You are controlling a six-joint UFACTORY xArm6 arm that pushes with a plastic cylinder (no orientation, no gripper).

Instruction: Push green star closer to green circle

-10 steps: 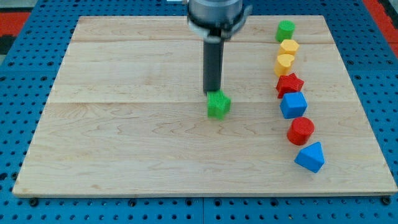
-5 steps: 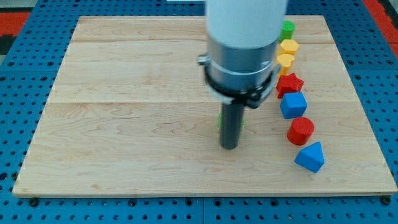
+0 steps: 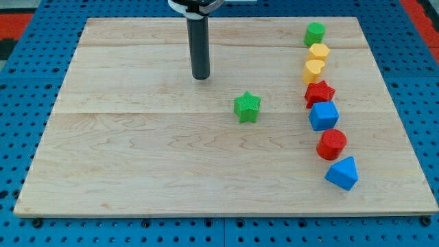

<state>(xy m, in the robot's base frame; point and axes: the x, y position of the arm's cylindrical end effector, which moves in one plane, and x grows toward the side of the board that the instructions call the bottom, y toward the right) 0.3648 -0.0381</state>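
Spreading across nearly the whole view, the wooden counter is the largest thing here, a pale planked board lying on a blue pegboard. Next in size comes the dark rod; my tip rests on the counter toward the view's top, left of centre. No claw exists on this arm, so there is nothing to be apart, together or clamped.

Down the view's right side runs a curved line of small blocks: at its top the green circle, then a yellow block, a second yellow block, a red star, a blue block, a red circle and a blue block with a pointed top.

The green star sits alone near the counter's middle, well apart from the line and apart from my tip, which is up and to the view's left of it.

I judge the star light, stiff and ready to slide on smooth wood, but its points may make it spin under an off-centre push. Contact is best taken on its lower-left side, through its middle, driving toward the green circle at upper right.
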